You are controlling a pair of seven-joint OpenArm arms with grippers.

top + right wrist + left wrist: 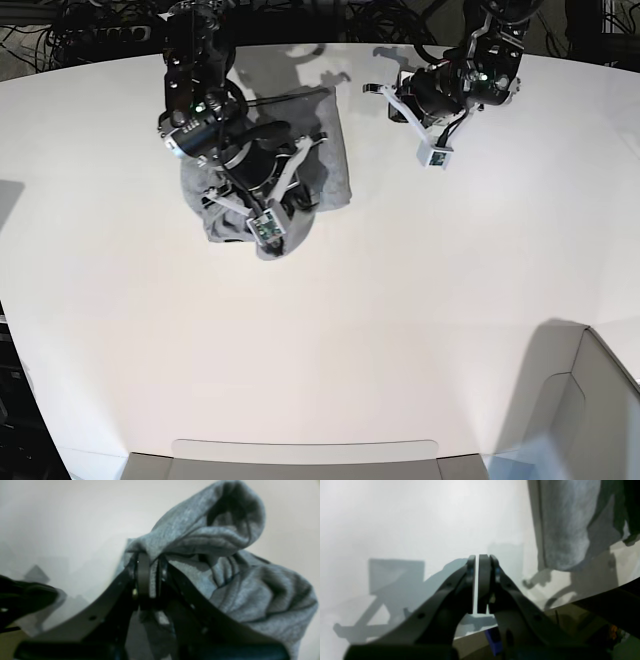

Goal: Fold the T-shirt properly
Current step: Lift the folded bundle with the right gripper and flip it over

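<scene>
On the white table we saw the T-shirt, grey and crumpled in a heap near the far edge, on the base view's left half. Over that heap our right gripper sat with its fingers clamped on a bunched fold of the T-shirt, cloth pinched between the pads in the right wrist view. Well apart, over bare table on the base view's right, our left gripper held nothing, its fingers together save for a thin slit.
</scene>
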